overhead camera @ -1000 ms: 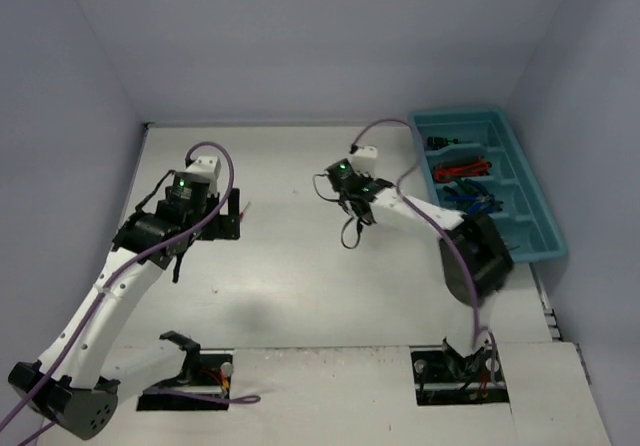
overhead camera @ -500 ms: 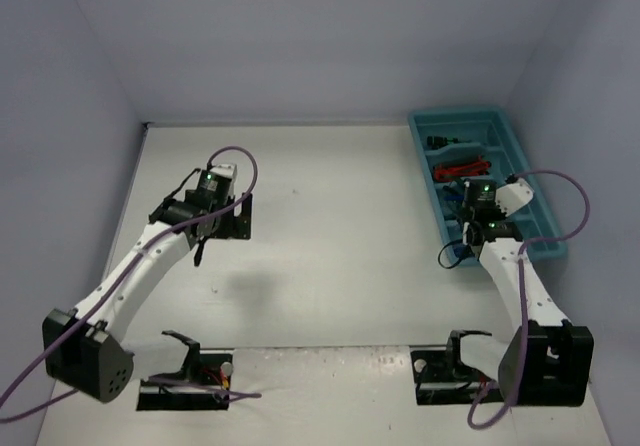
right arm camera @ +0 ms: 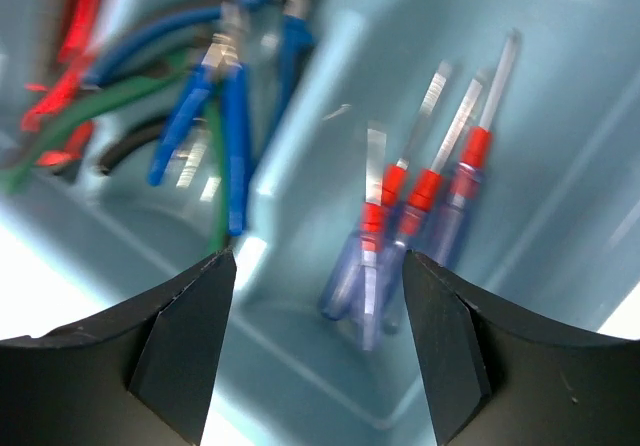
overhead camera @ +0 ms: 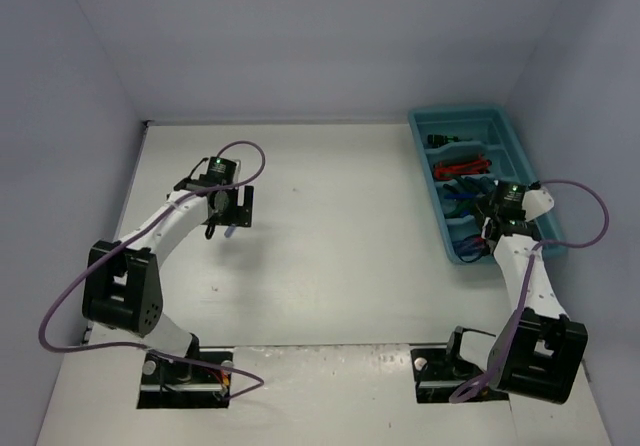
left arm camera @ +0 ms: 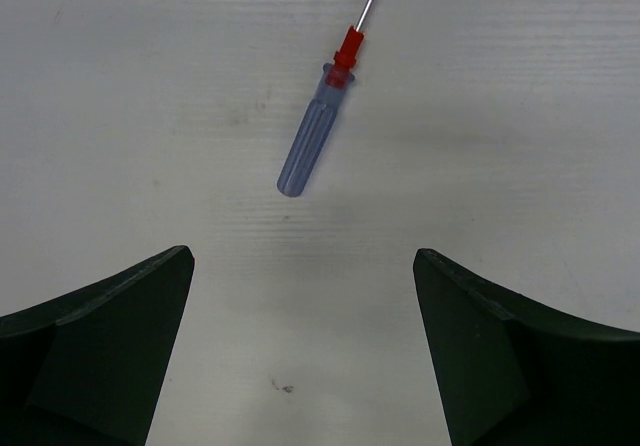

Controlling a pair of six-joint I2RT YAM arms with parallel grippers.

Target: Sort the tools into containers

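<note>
Left fingers (left arm camera: 100, 346) and right fingers (right arm camera: 180, 336) apart, empty.
I see one blue-handled screwdriver (left arm camera: 315, 141) on the worktop (left arm camera: 500, 86) below the left; four screwdrivers (right arm camera: 428, 201) in the tray (right arm camera: 300, 136) below the right.

High fixed view over the whole table (overhead camera: 330, 251); wrist views close, downward; tray (overhead camera: 520, 151) common to top and right wrist

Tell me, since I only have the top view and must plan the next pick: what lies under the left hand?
Observer: A blue-handled screwdriver with a red collar, flat on the table, ahead of the open left hand, untouched.
Operator: And the right hand?
Observer: Open, empty, above the tray.
Operator: What's below it?
Observer: Several red-collared screwdrivers in one compartment; blue pliers in the next.
</note>
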